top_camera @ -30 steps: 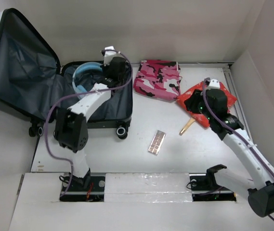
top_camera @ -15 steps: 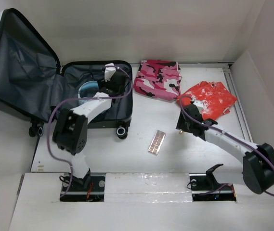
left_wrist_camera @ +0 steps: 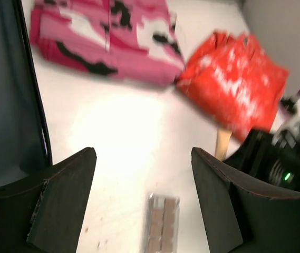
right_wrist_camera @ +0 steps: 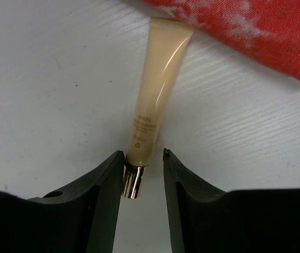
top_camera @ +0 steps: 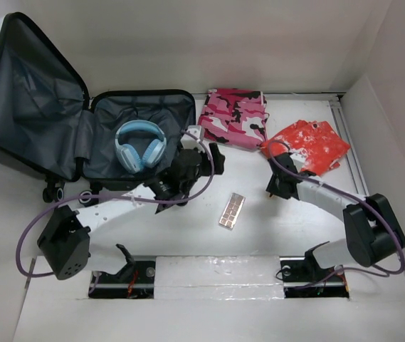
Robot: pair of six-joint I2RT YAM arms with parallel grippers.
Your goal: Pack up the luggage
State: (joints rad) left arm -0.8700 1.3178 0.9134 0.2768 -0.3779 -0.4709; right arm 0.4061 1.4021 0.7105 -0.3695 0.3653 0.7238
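The luggage [top_camera: 60, 121] lies open at the far left, lid raised, grey lining showing. Blue headphones [top_camera: 139, 144] rest in its lower half. My left gripper [top_camera: 216, 162] hovers over the table just right of the suitcase, open and empty; in the left wrist view, the left gripper [left_wrist_camera: 143, 153] frames a small make-up palette [left_wrist_camera: 162, 221] lying below it. My right gripper [right_wrist_camera: 143, 154] is down on the table, its jaws on either side of the gold cap [right_wrist_camera: 132, 182] of a cream tube [right_wrist_camera: 157, 89]. The left finger touches the cap; a gap remains at the right finger.
A folded pink camouflage cloth [top_camera: 232, 116] lies at the back centre. A red patterned cloth [top_camera: 307, 146] sits to its right, touching the tube's far end. The palette [top_camera: 232, 210] lies mid-table between the arms. White walls close in the right side and back.
The left gripper let go of the headphones in the suitcase, opened, and swung right over the table. The right gripper dropped from the red cloth to the tube and narrowed around its cap.
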